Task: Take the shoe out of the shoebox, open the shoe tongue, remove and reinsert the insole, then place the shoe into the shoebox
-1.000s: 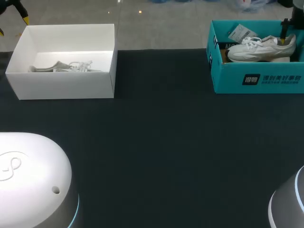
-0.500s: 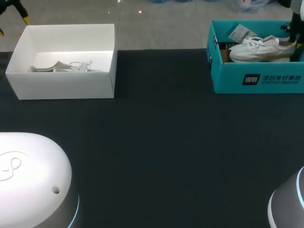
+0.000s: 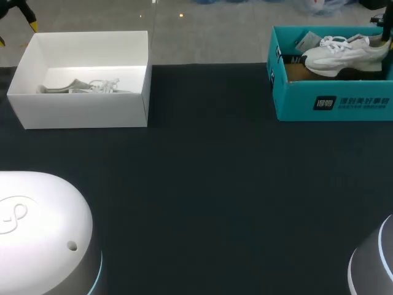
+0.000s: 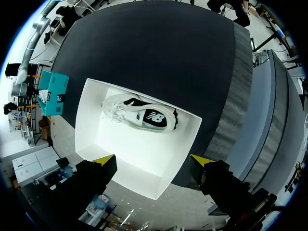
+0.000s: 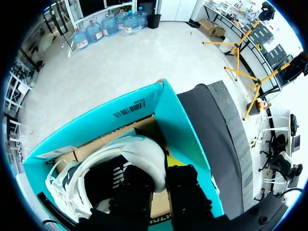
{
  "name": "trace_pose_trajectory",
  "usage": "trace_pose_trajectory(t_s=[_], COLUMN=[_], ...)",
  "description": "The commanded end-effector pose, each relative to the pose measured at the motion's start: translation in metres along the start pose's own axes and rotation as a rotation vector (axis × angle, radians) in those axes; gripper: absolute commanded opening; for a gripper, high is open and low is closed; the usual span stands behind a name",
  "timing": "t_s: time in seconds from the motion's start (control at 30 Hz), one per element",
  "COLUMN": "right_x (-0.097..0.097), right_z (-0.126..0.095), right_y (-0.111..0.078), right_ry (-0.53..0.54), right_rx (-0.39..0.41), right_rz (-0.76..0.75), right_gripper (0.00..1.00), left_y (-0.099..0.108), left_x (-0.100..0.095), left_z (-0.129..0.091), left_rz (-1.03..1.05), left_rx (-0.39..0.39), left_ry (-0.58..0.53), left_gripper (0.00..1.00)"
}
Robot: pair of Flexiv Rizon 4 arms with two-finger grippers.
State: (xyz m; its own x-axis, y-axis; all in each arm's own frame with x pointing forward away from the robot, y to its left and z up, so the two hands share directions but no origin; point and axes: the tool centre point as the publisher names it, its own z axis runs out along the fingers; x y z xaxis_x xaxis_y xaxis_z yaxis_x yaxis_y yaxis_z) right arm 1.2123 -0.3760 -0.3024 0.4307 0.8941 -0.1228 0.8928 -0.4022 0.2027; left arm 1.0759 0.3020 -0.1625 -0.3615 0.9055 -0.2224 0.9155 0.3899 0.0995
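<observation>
A white shoe (image 3: 344, 55) rides heel-high over the teal shoebox (image 3: 331, 101) at the table's far right, its toe still inside. My right gripper (image 3: 387, 42) is shut on its heel at the view's edge. The right wrist view has the black fingers of that gripper (image 5: 161, 178) clamping the heel collar of the shoe (image 5: 130, 154), with the teal shoebox (image 5: 185, 130) below. My left gripper (image 4: 153, 161) hangs open above the white box (image 4: 86, 125), holding nothing. One of its yellow fingertips (image 3: 32, 24) shows at the far left corner.
The white box (image 3: 86, 110) stands at the far left of the black table (image 3: 209, 184) and holds a second white shoe (image 3: 80, 86), seen with black trim (image 4: 142, 114) from above. A paper tag (image 3: 309, 42) lies in the teal box.
My right gripper has shut on the shoe's heel and raised it up and to the right, so the shoe now sits higher in the teal box. The left arm has not moved.
</observation>
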Motion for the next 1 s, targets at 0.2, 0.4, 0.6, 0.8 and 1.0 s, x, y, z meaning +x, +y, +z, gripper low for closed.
trace_pose_trajectory(t_s=[0.2,0.4,0.6,0.8,1.0], right_x=[-0.009,-0.014,-0.022,-0.026,-0.029], right_z=[-0.081,-0.121,-0.151,-0.175,-0.189], right_y=[0.006,0.004,-0.012,-0.038,-0.075], right_ry=[0.066,0.106,0.095,0.112,0.111], right_rx=[0.105,0.062,-0.013,-0.104,-0.145], right_rz=[-0.035,-0.063,-0.077,-0.058,-0.078], right_gripper=[0.0,0.0,0.0,0.0,0.0], left_y=[-0.002,-0.002,-0.002,-0.002,-0.002], left_x=[0.0,0.0,0.0,0.0,0.0], left_z=[0.0,0.0,0.0,0.0,0.0], left_rz=[-0.001,-0.001,-0.001,-0.001,-0.001], left_rx=[-0.005,-0.005,-0.005,-0.005,-0.005], left_ry=[0.002,0.002,0.002,0.002,0.002], left_gripper=[1.0,1.0,1.0,1.0,1.0])
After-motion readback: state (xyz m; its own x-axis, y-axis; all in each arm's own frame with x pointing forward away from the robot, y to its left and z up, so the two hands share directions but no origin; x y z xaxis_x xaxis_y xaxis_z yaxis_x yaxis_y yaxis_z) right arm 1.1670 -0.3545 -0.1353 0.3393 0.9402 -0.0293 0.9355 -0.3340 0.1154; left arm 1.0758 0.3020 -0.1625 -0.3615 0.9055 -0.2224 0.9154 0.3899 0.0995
